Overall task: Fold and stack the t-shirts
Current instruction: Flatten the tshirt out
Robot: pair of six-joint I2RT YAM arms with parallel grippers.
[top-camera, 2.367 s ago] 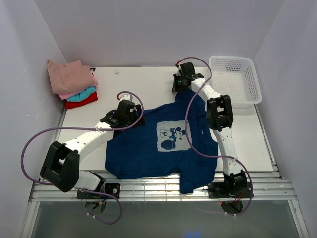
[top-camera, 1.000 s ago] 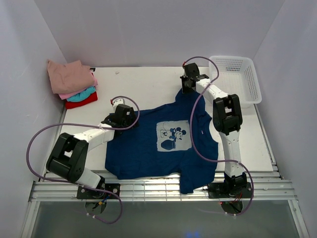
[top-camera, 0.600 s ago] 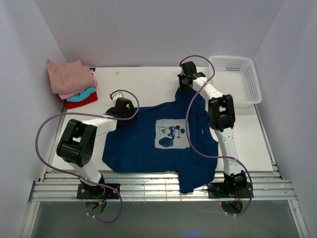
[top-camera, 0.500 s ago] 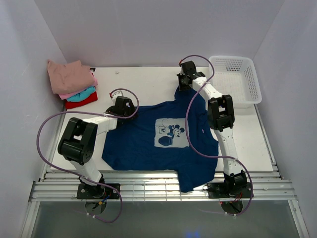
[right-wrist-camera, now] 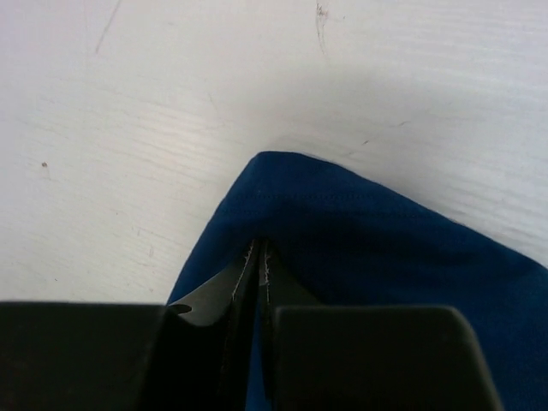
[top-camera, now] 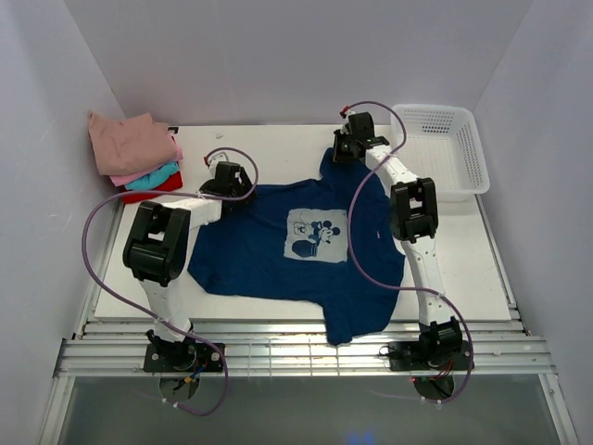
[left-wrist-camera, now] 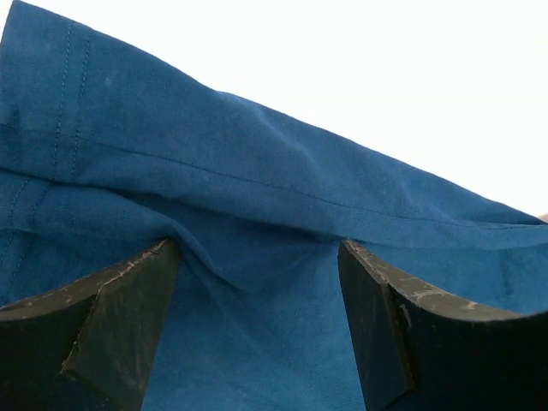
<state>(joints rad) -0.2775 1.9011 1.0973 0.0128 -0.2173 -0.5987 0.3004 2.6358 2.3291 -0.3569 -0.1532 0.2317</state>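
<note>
- Navy tee (top-camera: pixel 296 250) lies on table (top-camera: pixel 269 148), shifted rearward and flatter than before.
- Right gripper (right-wrist-camera: pixel 259 253) pinches its far corner; left gripper (left-wrist-camera: pixel 257 257) straddles its hem corner, jaws apart.
- Count: one navy tee, four folded tees (top-camera: pixel 134 148), one basket (top-camera: pixel 445 148).

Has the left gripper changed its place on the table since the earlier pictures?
Yes. The left gripper has gone toward the far wall, and is now about level with the stack of folded tees, closer to it than before.

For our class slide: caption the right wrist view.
Right gripper pinches a corner of the navy tee, white table beyond.
</note>
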